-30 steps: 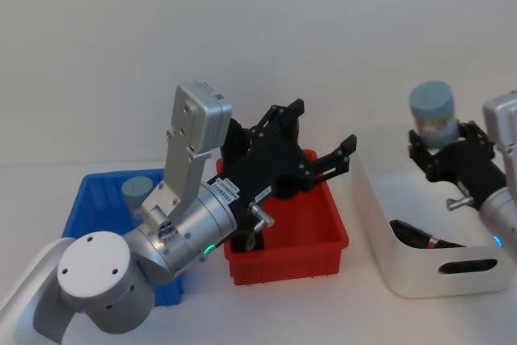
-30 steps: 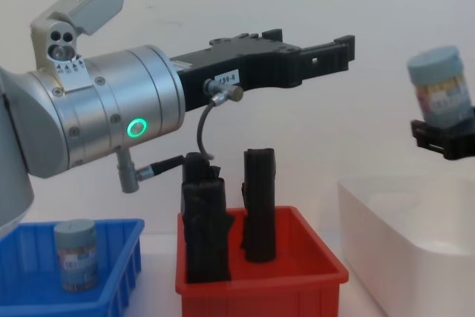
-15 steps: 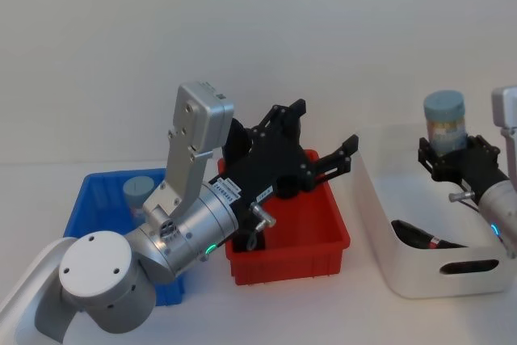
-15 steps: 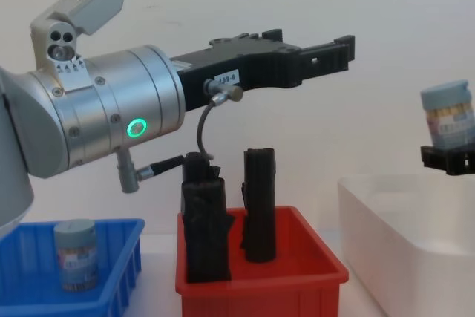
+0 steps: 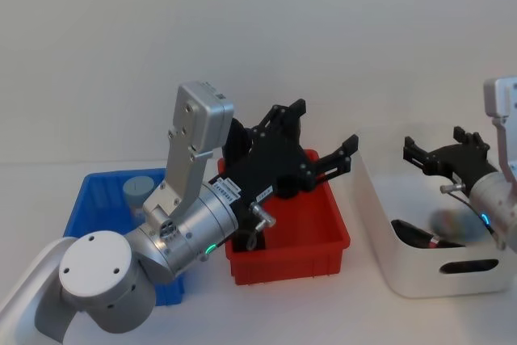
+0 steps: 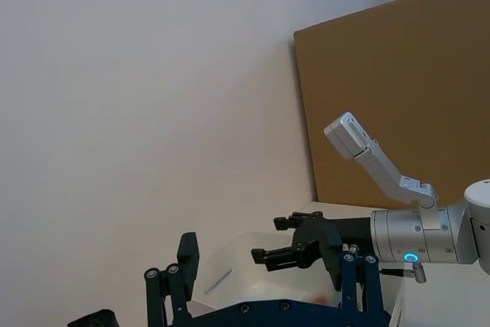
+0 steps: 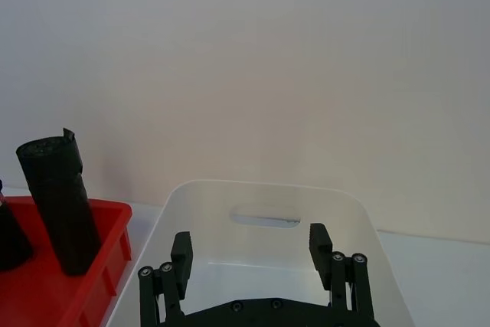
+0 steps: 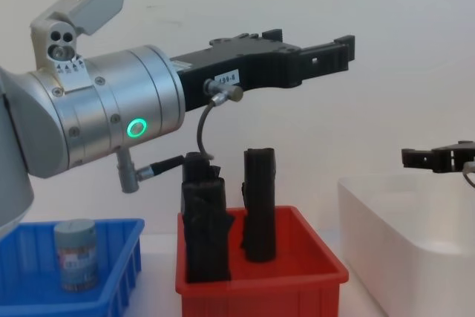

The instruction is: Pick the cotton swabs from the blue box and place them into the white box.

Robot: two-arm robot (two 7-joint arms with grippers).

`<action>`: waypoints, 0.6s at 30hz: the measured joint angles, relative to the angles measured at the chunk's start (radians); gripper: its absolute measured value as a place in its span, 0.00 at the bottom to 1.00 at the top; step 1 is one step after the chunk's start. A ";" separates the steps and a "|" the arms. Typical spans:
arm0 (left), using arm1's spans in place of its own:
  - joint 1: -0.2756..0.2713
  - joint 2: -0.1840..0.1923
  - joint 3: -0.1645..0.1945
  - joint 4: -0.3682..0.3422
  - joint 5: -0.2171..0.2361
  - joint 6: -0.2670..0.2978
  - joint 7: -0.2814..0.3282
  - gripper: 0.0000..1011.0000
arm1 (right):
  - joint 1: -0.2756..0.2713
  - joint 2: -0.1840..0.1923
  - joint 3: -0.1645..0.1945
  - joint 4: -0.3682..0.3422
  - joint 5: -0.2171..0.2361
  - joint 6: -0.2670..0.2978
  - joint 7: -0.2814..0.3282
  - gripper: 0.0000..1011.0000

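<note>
Head view: right gripper (image 5: pixel 444 153) spread empty, right of frame, over white box (image 5: pixel 388 260); left gripper (image 5: pixel 323 139) spread, centre. Remaining swab jar (image 5: pixel 137 191) in blue box (image 5: pixel 93 199), left; risks clipping black rolls (image 8: pixel 260 206).

Cotton-swab jar (image 5: pixel 137 191) in the blue box (image 5: pixel 93 199): partly hidden behind the left arm. Pale blur (image 5: pixel 447 222) inside the white box (image 5: pixel 420 268): too smeared to identify.
</note>
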 joint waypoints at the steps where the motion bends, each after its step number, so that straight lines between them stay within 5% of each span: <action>1: 0.000 0.000 0.000 0.000 0.000 0.000 0.000 0.99 | 0.001 -0.001 0.000 0.002 0.001 0.001 0.000 0.97; 18: 0.000 0.000 0.000 0.000 0.000 0.000 0.000 0.99 | 0.019 -0.009 -0.001 0.022 0.010 0.012 0.005 0.99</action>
